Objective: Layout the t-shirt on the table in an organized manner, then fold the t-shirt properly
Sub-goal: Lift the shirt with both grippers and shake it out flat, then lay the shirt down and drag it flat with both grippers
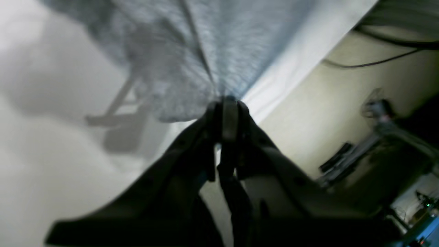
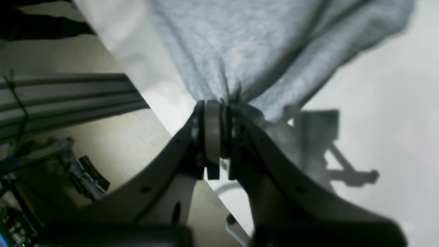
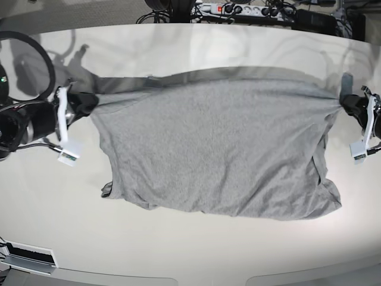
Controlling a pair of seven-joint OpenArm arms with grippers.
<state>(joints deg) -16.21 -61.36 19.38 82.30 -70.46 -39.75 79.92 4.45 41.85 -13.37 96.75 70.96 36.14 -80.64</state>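
The heather-grey t-shirt (image 3: 214, 143) hangs stretched between my two grippers above the off-white table (image 3: 196, 250), its lower part resting on the tabletop. My left gripper (image 3: 344, 102) is at the right of the base view, shut on the t-shirt's far right corner. In the left wrist view the left gripper (image 1: 228, 103) pinches bunched grey cloth (image 1: 205, 41). At the left of the base view my right gripper (image 3: 89, 102) is shut on the opposite corner. The right gripper (image 2: 216, 104) shows the t-shirt (image 2: 247, 44) gathered between its closed fingers. No lettering shows.
A power strip and cables (image 3: 238, 9) lie beyond the table's far edge. Both wrist views show the table's edge (image 1: 308, 51) with the floor below it, and equipment stands on the floor (image 1: 384, 137). Arm shadows fall on the tabletop (image 2: 329, 151).
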